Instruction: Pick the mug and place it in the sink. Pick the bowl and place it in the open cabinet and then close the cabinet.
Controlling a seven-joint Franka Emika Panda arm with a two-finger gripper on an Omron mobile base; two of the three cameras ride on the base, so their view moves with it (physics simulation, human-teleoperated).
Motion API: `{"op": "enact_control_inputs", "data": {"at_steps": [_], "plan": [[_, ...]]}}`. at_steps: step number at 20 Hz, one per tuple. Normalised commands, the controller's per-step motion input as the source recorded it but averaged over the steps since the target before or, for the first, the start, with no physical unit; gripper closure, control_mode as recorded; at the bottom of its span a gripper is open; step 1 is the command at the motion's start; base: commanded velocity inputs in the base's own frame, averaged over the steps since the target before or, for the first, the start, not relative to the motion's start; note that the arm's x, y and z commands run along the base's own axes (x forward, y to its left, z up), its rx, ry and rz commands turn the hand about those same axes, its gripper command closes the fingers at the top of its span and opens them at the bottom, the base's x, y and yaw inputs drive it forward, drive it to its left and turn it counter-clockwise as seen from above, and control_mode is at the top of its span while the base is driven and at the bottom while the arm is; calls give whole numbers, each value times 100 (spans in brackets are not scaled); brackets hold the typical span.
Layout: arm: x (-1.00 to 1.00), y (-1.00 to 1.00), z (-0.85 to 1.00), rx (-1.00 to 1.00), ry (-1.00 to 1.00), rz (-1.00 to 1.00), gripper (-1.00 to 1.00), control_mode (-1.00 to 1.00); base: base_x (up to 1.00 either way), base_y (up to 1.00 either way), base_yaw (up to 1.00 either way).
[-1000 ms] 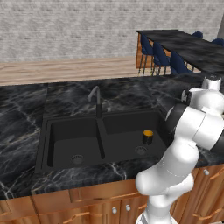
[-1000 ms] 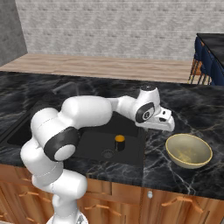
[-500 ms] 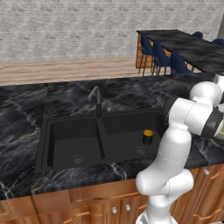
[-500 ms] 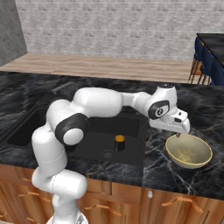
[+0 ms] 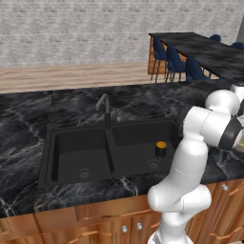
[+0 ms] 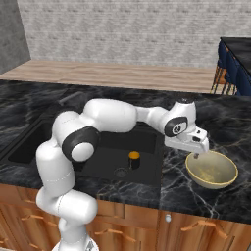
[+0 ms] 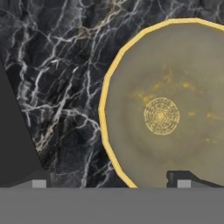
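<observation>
mug (image 6: 134, 159) stands in sink (image 6: 105, 166): done | my hand (image 6: 196, 156) open, empty, above bowl (image 6: 212, 169) rim on surface (image 6: 186, 188) | left: grasp bowl, shelve, close cabinet

Mug (image 6: 134, 159) in sink (image 6: 103, 169), bowl (image 6: 212, 169) right.

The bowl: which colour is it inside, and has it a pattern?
Olive-beige with a yellow rim; the bowl has a ringed yellow disc at its centre, clearest in the hand view.
</observation>
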Motion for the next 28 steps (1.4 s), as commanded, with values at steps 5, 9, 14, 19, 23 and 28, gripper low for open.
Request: {"op": "enact_control_inputs", "data": {"at_steps": [5, 9, 14, 19, 23, 28], "plan": [[-1, 14, -12, -4, -1, 1, -100, -100, 0, 0, 0], [0, -2, 0, 0, -1, 0, -100, -100, 0, 0, 0], [0, -32, -4, 0, 0, 0, -100, -100, 0, 0, 0], [3, -15, -15, 1, 0, 0, -100, -100, 0, 0, 0], [0, 0, -16, 0, 0, 0, -100, -100, 0, 0, 0], [2, -2, -29, 0, 0, 0, -100, -100, 0, 0, 0]]}}
